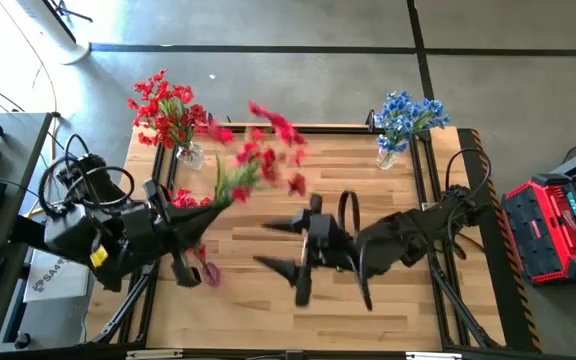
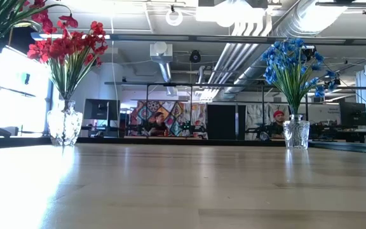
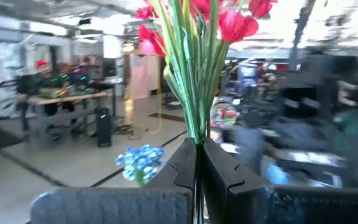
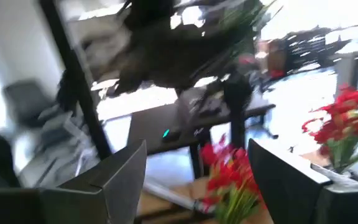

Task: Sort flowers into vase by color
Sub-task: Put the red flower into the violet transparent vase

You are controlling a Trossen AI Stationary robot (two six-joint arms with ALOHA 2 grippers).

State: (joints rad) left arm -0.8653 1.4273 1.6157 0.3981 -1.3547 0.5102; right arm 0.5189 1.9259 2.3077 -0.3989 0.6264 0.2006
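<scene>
No legible txt/labels anywhere; white sheet (image 1: 50,277) by left arm unreadable.

Red flowers (image 1: 268,150), blue flowers (image 1: 406,115), black-striped wooden table (image 1: 388,200).

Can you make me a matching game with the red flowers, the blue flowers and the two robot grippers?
Things:
1. Glass vase of red flowers
2. Glass vase of light blue flowers
3. Left gripper
4. Right gripper

States or places:
A. Open, holding nothing
B. Far right corner of the wooden table
C. Shut on a bunch of red flower sprays
D. Far left corner of the table

Pairs: 1-D, 2-B, 3-C, 4-A
</scene>
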